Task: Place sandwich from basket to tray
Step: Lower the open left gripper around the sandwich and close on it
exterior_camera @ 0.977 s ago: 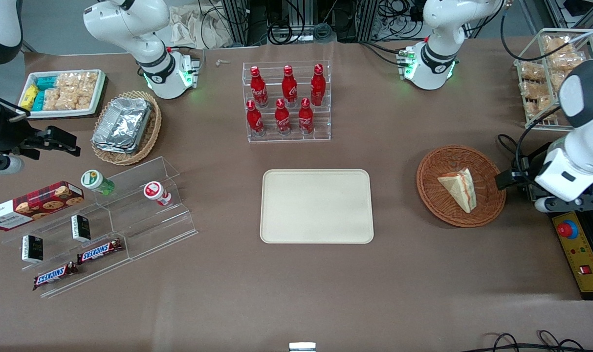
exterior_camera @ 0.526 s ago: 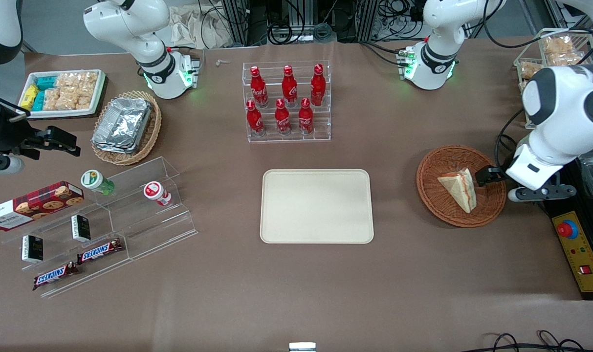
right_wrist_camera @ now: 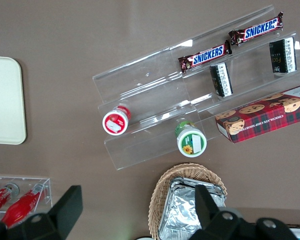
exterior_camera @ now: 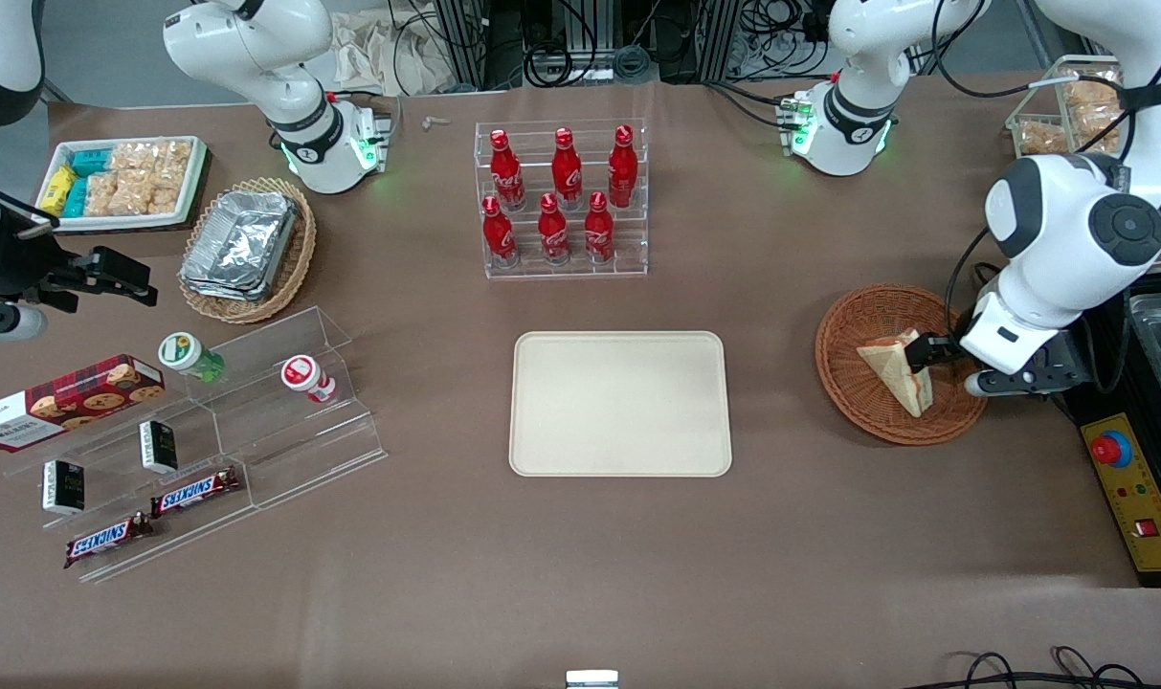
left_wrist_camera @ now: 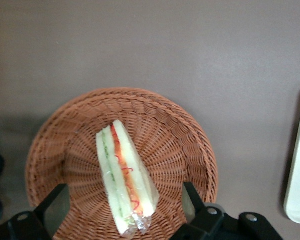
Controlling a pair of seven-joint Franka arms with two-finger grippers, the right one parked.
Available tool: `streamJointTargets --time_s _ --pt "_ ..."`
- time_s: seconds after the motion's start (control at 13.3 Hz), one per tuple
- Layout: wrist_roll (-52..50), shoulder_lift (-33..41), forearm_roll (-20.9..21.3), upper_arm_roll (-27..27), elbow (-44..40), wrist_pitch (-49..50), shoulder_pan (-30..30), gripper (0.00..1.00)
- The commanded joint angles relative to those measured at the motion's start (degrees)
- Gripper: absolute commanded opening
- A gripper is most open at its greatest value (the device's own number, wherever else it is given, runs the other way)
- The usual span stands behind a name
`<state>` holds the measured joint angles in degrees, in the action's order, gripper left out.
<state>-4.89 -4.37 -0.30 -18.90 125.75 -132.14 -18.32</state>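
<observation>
Currently hovering over the basket point(exterior_camera: 901, 364), claw point(left_wrist_camera: 121, 216) spread wide, one finger point(left_wrist_camera: 52, 210) to each side of the sandwich point(left_wrist_camera: 124, 177), holding nothing and touching nothing. Lying on its side in the woven hollow, cut edge upward, with red and green filling lines running along it. Wrapped in clear film, judging by the glint at one tip. In the front view, reaching in over the basket rim from the working arm's end of the table point(exterior_camera: 580, 574), black fingertip point(exterior_camera: 923, 352) right at the sandwich's point(exterior_camera: 898, 371) edge. Resting bare on the brown table, tray point(exterior_camera: 621, 403), well apart from the basket, toward the middle. Farther from the front camera than the tray, a clear rack of red bottles point(exterior_camera: 561, 198).
</observation>
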Motion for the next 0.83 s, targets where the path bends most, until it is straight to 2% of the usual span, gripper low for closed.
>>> streamJointTargets --time_s 0.0,0.53,0.75 --pt "-0.55 -1.16 -1.9 -0.08 0.55 -1.28 -1.27 1.0" --pt "-16.26 -1.78 -1.81 -0.26 3.01 -1.11 -1.28 1.0" --pt "-18.4 -2.39 -1.81 -0.35 3.27 -1.11 -1.19 1.0"
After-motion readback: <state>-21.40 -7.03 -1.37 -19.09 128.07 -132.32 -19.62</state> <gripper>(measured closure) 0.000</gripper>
